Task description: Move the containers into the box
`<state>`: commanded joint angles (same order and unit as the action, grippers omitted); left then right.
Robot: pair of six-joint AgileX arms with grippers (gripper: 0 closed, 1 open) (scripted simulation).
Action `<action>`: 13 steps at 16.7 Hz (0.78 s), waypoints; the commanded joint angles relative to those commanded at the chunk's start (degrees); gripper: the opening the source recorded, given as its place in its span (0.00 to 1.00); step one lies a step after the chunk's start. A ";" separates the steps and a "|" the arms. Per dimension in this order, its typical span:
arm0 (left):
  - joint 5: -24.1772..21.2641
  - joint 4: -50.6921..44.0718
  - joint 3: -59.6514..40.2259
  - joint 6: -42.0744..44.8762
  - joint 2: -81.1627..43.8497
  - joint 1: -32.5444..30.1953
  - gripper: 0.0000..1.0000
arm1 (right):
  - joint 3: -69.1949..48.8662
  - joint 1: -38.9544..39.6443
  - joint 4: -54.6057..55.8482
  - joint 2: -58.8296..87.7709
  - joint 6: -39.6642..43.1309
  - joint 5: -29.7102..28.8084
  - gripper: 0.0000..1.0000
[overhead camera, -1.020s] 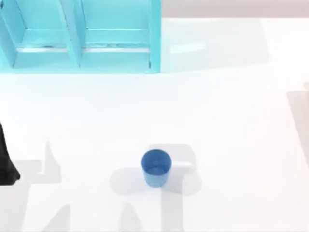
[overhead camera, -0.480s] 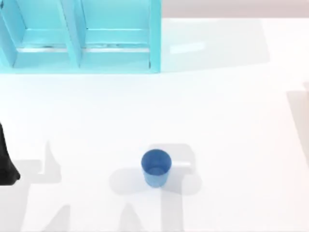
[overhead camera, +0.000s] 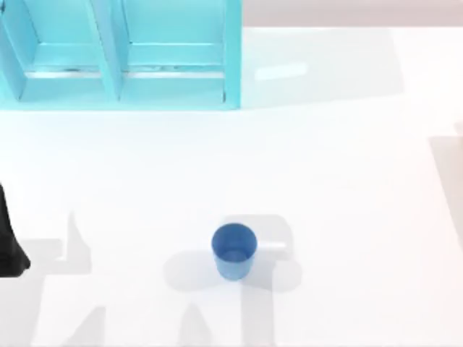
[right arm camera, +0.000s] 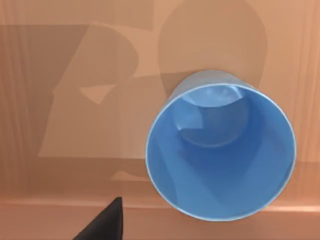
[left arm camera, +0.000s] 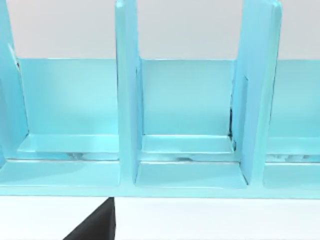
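While top view shows one cup point(overhead camera: 234, 250), right wrist another point(right arm camera: 220, 150)

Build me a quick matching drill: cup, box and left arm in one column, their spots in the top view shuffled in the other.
Things:
1. blue cup
2. turquoise box
3. left arm

Places in the top view:
A. at the left edge
B. upper left, at the far side of the table
C. lower middle, standing upright alone

Pairs: 1-C, 2-B, 3-A.

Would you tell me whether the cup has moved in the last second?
No. The cup sits at the same spot below the box.
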<state>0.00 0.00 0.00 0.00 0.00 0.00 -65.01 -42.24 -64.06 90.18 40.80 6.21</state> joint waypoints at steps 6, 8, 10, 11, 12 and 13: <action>0.00 0.00 0.00 0.00 0.00 0.00 1.00 | -5.27 -0.42 -5.21 0.27 0.08 0.18 1.00; 0.00 0.00 0.00 0.00 0.00 0.00 1.00 | -9.57 -0.63 -9.54 0.38 0.08 0.17 1.00; 0.00 0.00 0.00 0.00 0.00 0.00 1.00 | -14.21 -0.70 -14.23 0.38 0.13 0.17 1.00; 0.00 0.00 0.00 0.00 0.00 0.00 1.00 | -16.41 -0.68 -16.44 0.33 0.17 0.16 1.00; 0.00 0.00 0.00 0.00 0.00 0.00 1.00 | -18.40 -0.63 -18.45 0.25 0.21 0.14 1.00; 0.00 0.00 0.00 0.00 0.00 0.00 1.00 | -20.11 -0.56 -20.16 0.17 0.24 0.11 1.00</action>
<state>0.00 0.00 0.00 0.00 0.00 0.00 -85.13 -42.80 -84.23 90.34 41.04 6.31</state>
